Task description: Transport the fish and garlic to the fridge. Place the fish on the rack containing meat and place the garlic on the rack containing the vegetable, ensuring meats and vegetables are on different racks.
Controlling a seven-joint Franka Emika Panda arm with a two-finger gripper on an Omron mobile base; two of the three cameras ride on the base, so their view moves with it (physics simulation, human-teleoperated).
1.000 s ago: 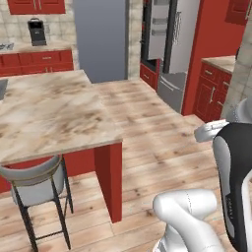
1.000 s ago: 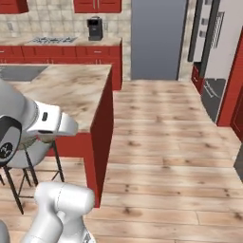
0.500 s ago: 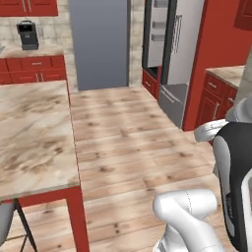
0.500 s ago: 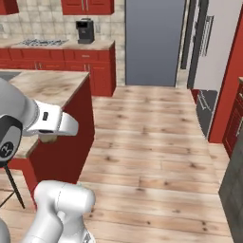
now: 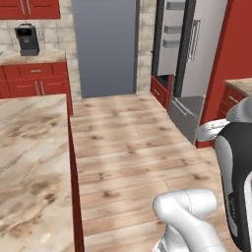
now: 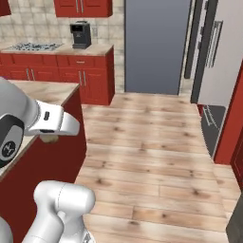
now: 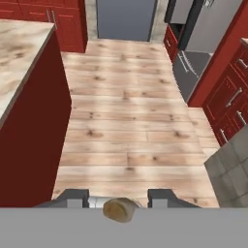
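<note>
Claw (image 7: 118,199) with two dark grey finger tips pinches the small beige-brown garlic bulb (image 7: 119,209) between them, low at the bottom of the hand view; in the right base view the bulb (image 6: 49,138) shows just under the white forearm, beside the island edge. Nearest on the left, the red-sided kitchen island with beige marble top (image 5: 29,167) runs along the aisle, its long edge bordering the light wooden plank floor (image 5: 133,152), which lies open straight ahead. On the right, red lower cabinets with metal handles (image 7: 228,104) narrow the lane. Beyond them stands the tall grey fridge (image 5: 194,64), door ajar, with pale door shelves visible. At the far end, a flat blue-grey wall panel (image 6: 156,45), red base cabinets (image 6: 90,78), a black coffee machine (image 6: 80,35) and a stovetop (image 6: 33,46).
</note>
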